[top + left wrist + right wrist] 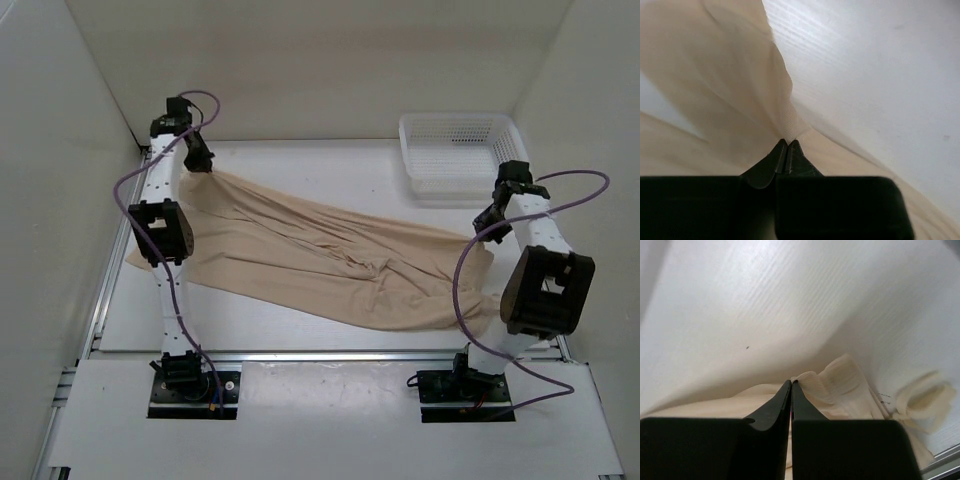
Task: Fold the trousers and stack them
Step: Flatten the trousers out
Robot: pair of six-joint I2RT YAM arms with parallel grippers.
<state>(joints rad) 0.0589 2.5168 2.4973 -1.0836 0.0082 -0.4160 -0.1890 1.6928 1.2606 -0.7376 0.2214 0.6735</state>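
Top external view: jaws of your left gripper [200,165] and right gripper [483,232] clamp opposite ends of the long beige cloth trousers [330,260]; lift evenly, keeping fabric taut.

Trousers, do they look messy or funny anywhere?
A bit. The trousers lie slanted across the table, bunched into wrinkles near the middle, with the left hand and right hand each pinching an end.
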